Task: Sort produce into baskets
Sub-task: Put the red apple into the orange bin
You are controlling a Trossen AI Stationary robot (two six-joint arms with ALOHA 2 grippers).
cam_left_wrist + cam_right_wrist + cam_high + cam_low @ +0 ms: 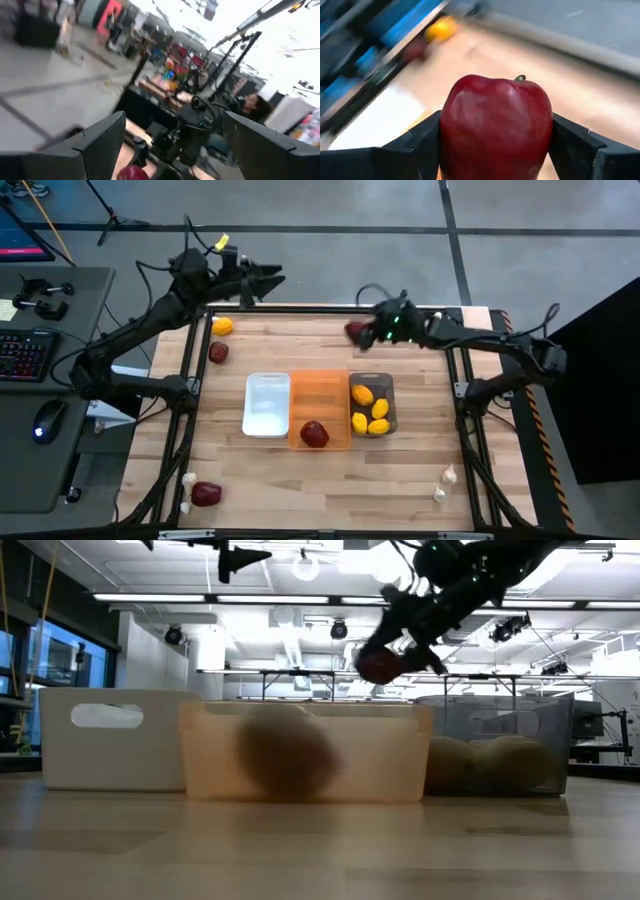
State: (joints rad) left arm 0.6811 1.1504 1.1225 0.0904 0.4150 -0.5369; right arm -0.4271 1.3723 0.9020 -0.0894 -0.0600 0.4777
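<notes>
One red apple (496, 127) sat clamped between the right gripper (362, 332) fingers: firm, smooth, likely slippery, best held across its widest part; the left gripper (268, 280) hung open, empty.

Premises: a robotics laboratory or open workshop hall. A light butcher-block wooden worktop (330, 480) sits in a black metal frame on a grey concrete floor (330, 240) crossed by dark tape lines. A grey side desk (60, 310) carries a red-lit keyboard (25, 352) and a black computer mouse (47, 420). The low view shows a white exposed-duct ceiling (300, 610) with strip lighting.
</notes>
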